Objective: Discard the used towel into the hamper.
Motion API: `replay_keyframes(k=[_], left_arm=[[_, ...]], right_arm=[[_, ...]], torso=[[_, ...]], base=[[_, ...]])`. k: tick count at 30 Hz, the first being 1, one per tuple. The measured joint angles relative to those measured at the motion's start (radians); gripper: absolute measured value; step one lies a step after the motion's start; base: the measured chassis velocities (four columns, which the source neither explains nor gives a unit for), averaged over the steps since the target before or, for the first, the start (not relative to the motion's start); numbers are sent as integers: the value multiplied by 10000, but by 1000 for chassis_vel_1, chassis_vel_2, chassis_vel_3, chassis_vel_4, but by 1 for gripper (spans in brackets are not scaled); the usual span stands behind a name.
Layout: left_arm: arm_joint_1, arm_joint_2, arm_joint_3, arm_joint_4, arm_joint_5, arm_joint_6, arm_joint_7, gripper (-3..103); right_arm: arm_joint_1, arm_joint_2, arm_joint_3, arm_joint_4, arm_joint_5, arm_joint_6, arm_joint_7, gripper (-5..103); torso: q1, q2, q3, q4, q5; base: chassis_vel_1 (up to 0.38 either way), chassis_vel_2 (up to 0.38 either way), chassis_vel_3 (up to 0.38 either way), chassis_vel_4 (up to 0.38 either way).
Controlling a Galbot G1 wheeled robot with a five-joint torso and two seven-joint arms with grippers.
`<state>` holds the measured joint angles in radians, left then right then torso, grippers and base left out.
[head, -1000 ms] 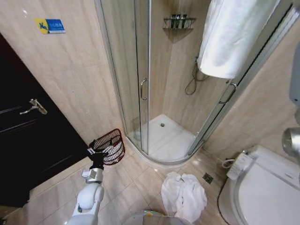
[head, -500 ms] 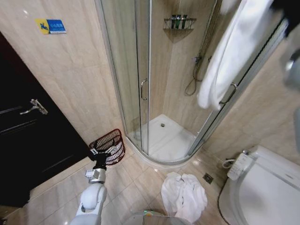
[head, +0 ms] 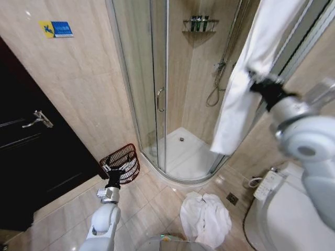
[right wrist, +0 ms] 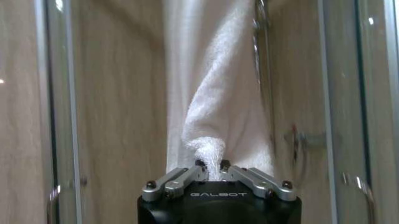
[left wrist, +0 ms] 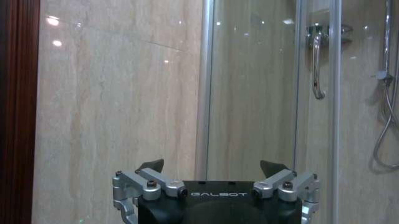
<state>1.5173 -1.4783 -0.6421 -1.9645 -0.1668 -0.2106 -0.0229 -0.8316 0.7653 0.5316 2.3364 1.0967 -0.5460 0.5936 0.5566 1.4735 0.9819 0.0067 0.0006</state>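
Observation:
A long white towel (head: 235,110) hangs in front of the shower's glass, and my right gripper (head: 260,83) is shut on a bunched fold of it high up. The right wrist view shows the right gripper (right wrist: 210,164) pinching the towel (right wrist: 212,107), which trails away from it. The hamper (head: 123,156), a small reddish-brown wire basket, stands on the floor against the wall beside the shower. My left gripper (head: 117,171) is held in the air, well above the hamper. In the left wrist view the left gripper (left wrist: 213,165) is open with nothing in it, facing wall and glass.
The curved glass shower enclosure (head: 157,99) stands to the right of the hamper. A dark door (head: 31,157) fills the left side. A toilet (head: 293,214) sits at the lower right. A second crumpled white towel (head: 205,217) lies on the tiles beside a floor drain (head: 232,198).
My right arm has swung down into view, dragging the towel lower and leftward so it hangs long and narrow. The left gripper has barely moved above the hamper.

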Motion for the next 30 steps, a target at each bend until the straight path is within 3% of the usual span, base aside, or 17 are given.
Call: replay_keyframes(k=[1,4,5,8,16,20,30], left_arm=[[13,41,2,-21,-41,-1,6,100],[61,179,-15,-89,-113,-24,7,100],[61,179,-15,-89,-113,-24,7,100],[107,298,-31,-98,-156,-96,10,100],[282,256,3,-130,-258,-263,40,100],[311,166,79,-131,-232,-322,109,100],[327,56,172,-174,-118,-380,137,100]], right_arm=[[-422,198,56,63,-258,23,-60,5],[-1755,1064,143,313,-1202,58,-327,5],[-1755,1064,143,313,-1202,58,-327,5],[-3089,2056,101,682,-2560,244,-764,5],[-5410,3554,-195,1451,-4654,671,-1293,5],[-6059,3861,-289,1621,-5128,760,-1435,5],[-6449,3876,-26,1619,-5135,769,-1377,5]], torso=[[-1,0,-1,0,-13],[0,0,0,2,0],[0,0,0,2,0],[-1,0,-1,0,-4],[-2,1,-3,0,-7],[-3,1,-3,0,-6],[-2,1,-2,1,-4]], base=[[0,0,0,0],[0,0,0,0],[0,0,0,0],[0,0,0,0],[0,0,0,0],[0,0,0,0],[0,0,0,0]])
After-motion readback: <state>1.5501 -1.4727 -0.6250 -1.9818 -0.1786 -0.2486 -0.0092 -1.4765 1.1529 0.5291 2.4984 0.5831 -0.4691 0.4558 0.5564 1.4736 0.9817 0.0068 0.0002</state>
